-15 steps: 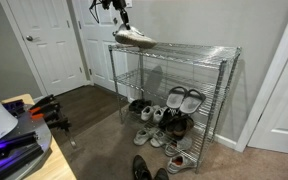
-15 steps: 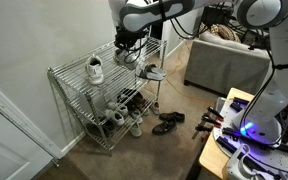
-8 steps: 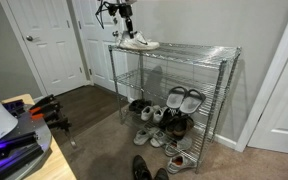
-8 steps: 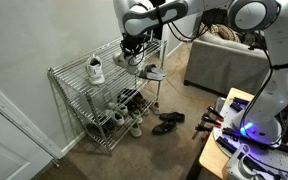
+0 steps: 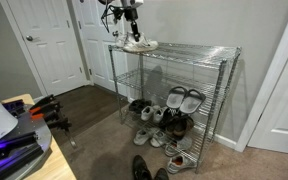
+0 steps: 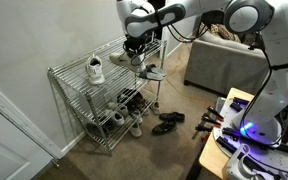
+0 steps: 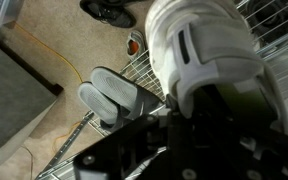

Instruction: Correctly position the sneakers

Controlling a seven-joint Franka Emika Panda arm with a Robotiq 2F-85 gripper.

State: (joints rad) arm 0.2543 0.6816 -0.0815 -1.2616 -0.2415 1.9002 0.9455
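Note:
My gripper [image 5: 135, 36] is shut on a white sneaker [image 5: 140, 45] over the wire rack's top shelf [image 5: 189, 52]. The sneaker's sole is still above the wires. In the wrist view the sneaker [image 7: 199, 45] fills the upper right, with the dark jaws [image 7: 189, 115] closed around its rear. It also shows in an exterior view [image 6: 134, 57]. The second white sneaker [image 6: 95, 69] stands further along the same top shelf, apart from the held one.
A grey slip-on [image 7: 114, 95] lies on the middle shelf below the gripper and also shows in an exterior view [image 6: 154, 72]. Several shoes crowd the bottom shelf [image 5: 169, 110]. Black shoes [image 6: 167, 123] lie on the carpet in front. Doors [image 5: 44, 40] and walls stand behind the rack.
The gripper has lowered the white sneaker toward the top shelf and turned it, so it looks shorter in the exterior view. The other shoes have not moved.

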